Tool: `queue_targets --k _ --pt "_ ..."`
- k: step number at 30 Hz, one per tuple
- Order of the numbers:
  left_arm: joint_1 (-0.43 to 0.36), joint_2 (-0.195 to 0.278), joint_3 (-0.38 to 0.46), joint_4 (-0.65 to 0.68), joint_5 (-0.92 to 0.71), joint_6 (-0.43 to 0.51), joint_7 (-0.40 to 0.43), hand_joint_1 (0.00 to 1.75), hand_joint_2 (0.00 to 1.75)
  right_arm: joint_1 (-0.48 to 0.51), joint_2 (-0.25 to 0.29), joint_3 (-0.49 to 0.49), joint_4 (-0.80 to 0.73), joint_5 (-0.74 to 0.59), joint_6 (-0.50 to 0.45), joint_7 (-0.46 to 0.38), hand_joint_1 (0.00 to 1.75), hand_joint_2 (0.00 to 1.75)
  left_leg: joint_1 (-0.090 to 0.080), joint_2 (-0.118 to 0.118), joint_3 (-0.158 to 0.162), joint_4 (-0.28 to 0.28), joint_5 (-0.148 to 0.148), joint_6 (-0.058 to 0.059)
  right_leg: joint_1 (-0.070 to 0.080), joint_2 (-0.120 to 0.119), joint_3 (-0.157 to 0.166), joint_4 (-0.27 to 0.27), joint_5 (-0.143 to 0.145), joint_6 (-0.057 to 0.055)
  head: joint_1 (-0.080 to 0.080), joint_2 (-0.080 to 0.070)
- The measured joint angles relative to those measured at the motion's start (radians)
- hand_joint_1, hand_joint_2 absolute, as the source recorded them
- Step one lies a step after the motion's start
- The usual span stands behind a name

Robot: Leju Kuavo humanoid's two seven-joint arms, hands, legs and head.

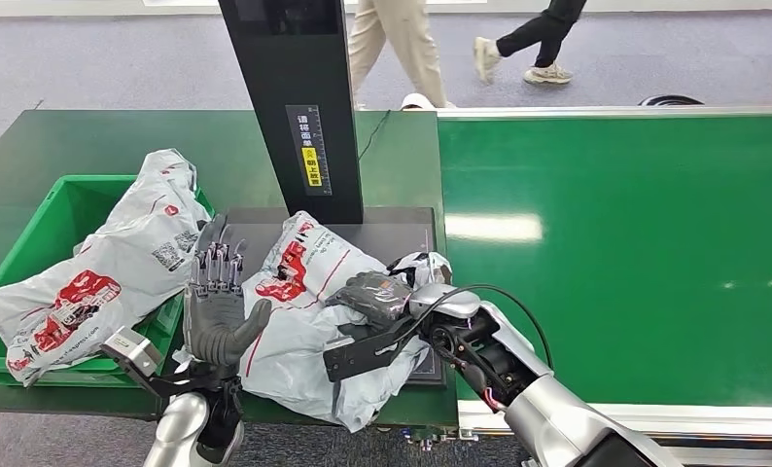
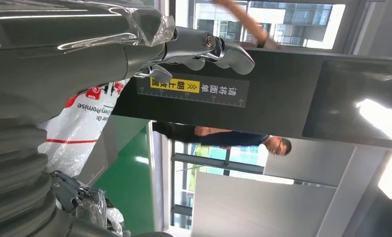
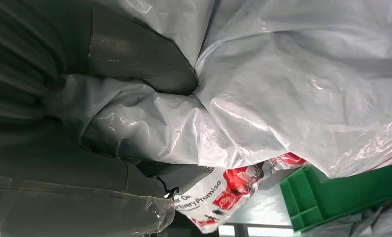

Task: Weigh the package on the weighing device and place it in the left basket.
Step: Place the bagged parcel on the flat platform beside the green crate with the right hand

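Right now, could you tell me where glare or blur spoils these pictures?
Head view: sharp, with a bright glare patch on the green belt. Left wrist view: windows blown out, a glare streak on the black post. Right wrist view: the package fills it, shiny highlights on wrinkled plastic, thumb dark and soft.

A green conveyor belt (image 1: 615, 243) is seen beside the table. Beyond it, on grey floor (image 1: 120, 68), two people's legs (image 1: 397, 49) are seen walking past.

Left hand (image 1: 215, 309) open, right hand (image 1: 382, 297) clenched
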Motion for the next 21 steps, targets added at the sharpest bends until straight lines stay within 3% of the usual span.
queue_targets --k 5,6,9,10,16,21 --pt "0.002 0.002 0.000 0.000 0.002 0.000 0.000 0.00 1.75 0.000 -0.001 0.031 0.000 0.001 -0.056 0.035 1.74 1.75 0.000 0.000 0.000 0.000 0.000 0.000 0.000 0.000 0.000 0.000 0.000 0.000 0.000 0.000" --pt "0.003 0.002 0.000 0.000 0.002 0.000 0.000 0.00 1.75 0.000 -0.001 0.035 0.000 0.005 -0.073 0.047 1.45 1.75 0.000 0.000 0.000 0.000 0.000 0.000 0.000 0.000 0.000 0.000 0.000 0.000 0.000 0.000" --pt "0.008 0.002 0.000 0.000 0.002 0.000 0.000 0.00 1.75 0.000 -0.006 0.045 0.000 0.018 -0.131 0.087 0.16 1.75 0.000 0.000 0.000 0.000 0.000 0.000 0.000 0.000 0.000 0.000 0.000 0.000 0.000 0.000" --pt "0.011 0.002 0.000 0.000 0.002 0.000 0.000 0.00 1.75 0.000 -0.008 0.047 0.000 0.023 -0.155 0.103 0.01 1.75 0.000 0.000 0.000 0.000 0.000 0.000 0.000 0.000 0.000 0.000 0.000 0.000 0.000 0.000" --pt "0.035 0.003 0.006 -0.010 0.000 0.000 0.001 0.00 1.75 0.011 -0.027 0.032 -0.013 0.058 -0.309 0.185 0.00 1.75 0.000 0.000 0.000 0.000 0.000 0.000 0.000 0.000 0.000 0.000 0.000 0.000 0.000 0.000" --pt "0.041 0.003 0.012 -0.012 -0.001 0.000 0.001 0.00 1.75 0.042 -0.037 -0.030 -0.048 0.046 -0.386 0.203 0.00 1.75 0.000 0.000 0.000 0.000 0.000 0.000 0.000 0.000 0.000 0.000 0.000 0.000 0.000 0.000"
